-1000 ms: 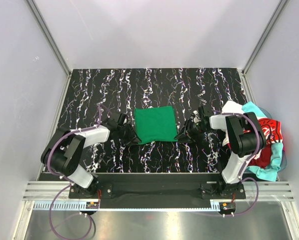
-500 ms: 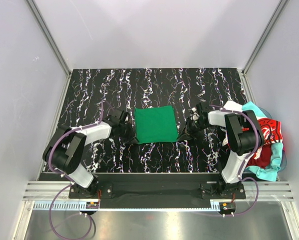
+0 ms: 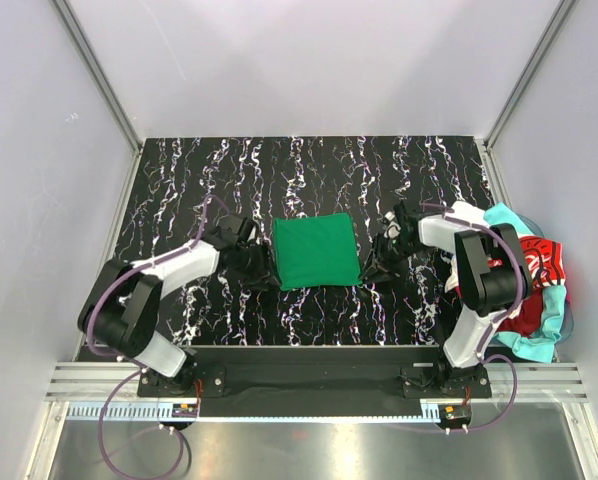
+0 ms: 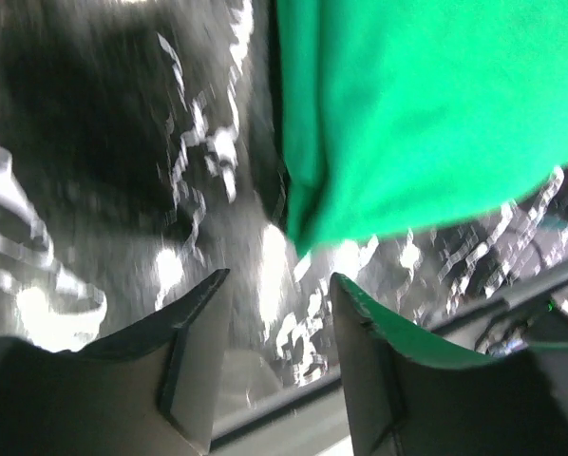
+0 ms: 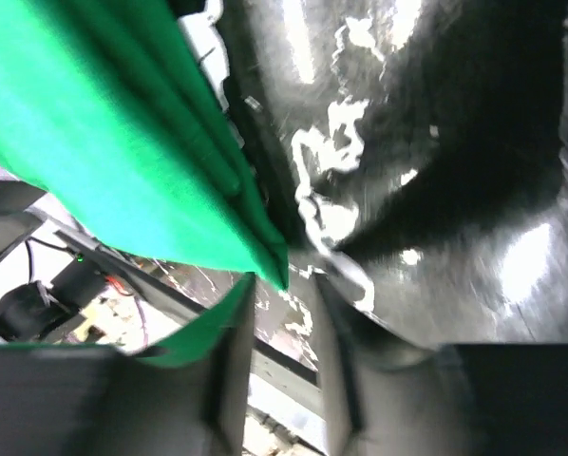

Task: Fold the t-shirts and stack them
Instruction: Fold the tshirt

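The right arm has edged outward: left gripper (image 3: 266, 276) and right gripper (image 3: 373, 267), jaws parted and empty, flank the folded green t-shirt (image 3: 317, 251) mid-surface (image 3: 309, 170), one at each near corner, equally close.

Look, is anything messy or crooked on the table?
Yes. The red, turquoise and white t-shirts lie crumpled in one heap at the table's right edge, partly spilling past it. The green t-shirt is folded flat in the middle, only slightly turned from the table's edges.
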Controlling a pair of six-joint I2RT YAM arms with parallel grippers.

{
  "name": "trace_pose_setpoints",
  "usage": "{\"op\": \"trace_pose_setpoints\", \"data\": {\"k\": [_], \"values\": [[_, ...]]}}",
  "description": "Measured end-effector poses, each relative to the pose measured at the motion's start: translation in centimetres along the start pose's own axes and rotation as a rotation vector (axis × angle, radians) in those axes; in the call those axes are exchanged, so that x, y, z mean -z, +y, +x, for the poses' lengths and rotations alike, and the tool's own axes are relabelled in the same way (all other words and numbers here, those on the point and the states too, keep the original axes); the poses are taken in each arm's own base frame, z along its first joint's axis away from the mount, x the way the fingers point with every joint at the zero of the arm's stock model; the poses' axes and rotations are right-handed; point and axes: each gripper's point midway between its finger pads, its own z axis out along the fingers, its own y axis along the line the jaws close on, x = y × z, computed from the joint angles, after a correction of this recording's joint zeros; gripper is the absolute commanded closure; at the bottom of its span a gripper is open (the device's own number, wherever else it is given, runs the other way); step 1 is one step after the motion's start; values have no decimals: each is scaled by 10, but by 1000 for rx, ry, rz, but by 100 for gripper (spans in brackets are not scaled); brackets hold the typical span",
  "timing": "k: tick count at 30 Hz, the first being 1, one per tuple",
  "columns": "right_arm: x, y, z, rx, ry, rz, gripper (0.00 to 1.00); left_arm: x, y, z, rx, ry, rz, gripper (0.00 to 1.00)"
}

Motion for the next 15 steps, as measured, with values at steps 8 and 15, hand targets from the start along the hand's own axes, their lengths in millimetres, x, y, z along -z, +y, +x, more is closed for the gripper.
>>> {"op": "trace_pose_setpoints", "data": {"k": [8,15], "values": [[33,24,-24,98,-111,12,48,37,-44,-19,-100,-84,146,73],[34,44,-55,128,-159,-26,35,-2,-56,-24,-82,-27,220,81]]}}
